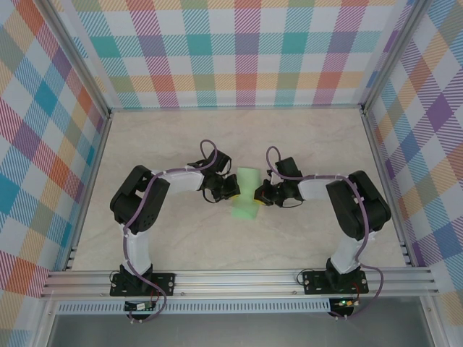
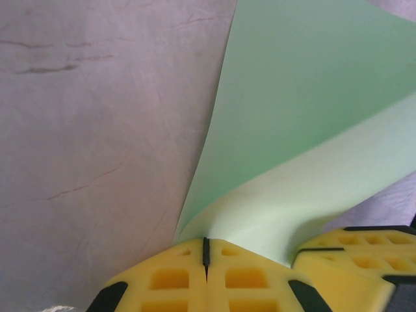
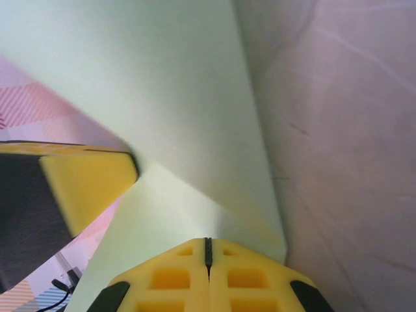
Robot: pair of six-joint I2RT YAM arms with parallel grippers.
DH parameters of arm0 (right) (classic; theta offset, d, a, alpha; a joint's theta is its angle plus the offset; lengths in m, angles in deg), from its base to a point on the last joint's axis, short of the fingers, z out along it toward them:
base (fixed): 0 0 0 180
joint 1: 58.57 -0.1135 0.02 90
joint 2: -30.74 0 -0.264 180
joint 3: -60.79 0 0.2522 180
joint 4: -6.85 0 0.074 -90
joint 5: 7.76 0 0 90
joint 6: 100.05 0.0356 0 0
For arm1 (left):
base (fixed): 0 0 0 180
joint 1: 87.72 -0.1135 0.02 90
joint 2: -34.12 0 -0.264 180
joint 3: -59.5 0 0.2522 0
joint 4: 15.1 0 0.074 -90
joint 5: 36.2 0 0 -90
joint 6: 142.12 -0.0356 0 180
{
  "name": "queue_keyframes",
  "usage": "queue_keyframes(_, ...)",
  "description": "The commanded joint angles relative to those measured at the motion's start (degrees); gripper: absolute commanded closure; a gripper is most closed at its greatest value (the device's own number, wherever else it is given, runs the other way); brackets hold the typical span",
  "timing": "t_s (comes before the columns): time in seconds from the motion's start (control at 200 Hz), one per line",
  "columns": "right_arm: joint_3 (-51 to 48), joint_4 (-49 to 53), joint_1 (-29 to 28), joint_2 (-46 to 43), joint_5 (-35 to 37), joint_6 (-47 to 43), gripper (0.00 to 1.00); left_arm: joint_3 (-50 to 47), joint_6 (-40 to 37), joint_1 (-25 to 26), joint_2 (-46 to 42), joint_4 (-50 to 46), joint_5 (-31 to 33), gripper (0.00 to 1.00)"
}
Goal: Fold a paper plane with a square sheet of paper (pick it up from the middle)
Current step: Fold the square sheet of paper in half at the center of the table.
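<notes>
Both shut tight: left pincer (image 2: 206,250) and right pincer (image 3: 208,250) grip opposite sides of the square sheet of paper (image 1: 246,195), bowing it, probably for a centre crease.

Marbled beige tabletop (image 1: 304,144) under left gripper (image 1: 233,189) and right gripper (image 1: 259,194), faintly veined. Plaid walls (image 1: 246,50) well apart, ahead and flanking. Aluminium rail (image 1: 239,278) behind them.

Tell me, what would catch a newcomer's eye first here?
The pale mint-green sheet of paper stands out at mid-table. It is bent and pinched from either side by the yellow-tipped left gripper and right gripper, both with jaws shut on it. Bright plaid walls surround the pale table.
</notes>
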Motion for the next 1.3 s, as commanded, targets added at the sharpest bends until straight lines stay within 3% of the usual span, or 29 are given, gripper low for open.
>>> queue_keyframes(0.0, -0.7, -2.6, -0.1, -3.3, -3.4, -0.2, 1.0, -2.6, -0.8, 0.5, 1.8, -3.4, 2.2, 1.0)
queue_keyframes(0.29, -4.2, -6.2, -0.8, -2.6, -4.7, 1.7, 1.0, -2.3, -0.8, 0.5, 1.7, -3.6, 2.2, 1.0)
queue_keyframes(0.665, -8.9, -5.2, -0.9, 0.9, 0.4, -1.2, 1.0, -2.8, -0.7, 0.5, 1.5, -3.2, 2.2, 1.0)
queue_keyframes(1.07, -6.5, -5.8, -1.4, -6.3, -6.1, 0.1, 0.98, -3.1, -0.8, 0.5, 1.5, -3.4, 2.2, 1.0)
queue_keyframes(1.295, -8.0, -7.5, -3.1, -3.2, -5.6, 0.7, 0.98, -3.3, -0.8, 0.5, 1.3, -3.4, 2.1, 1.0)
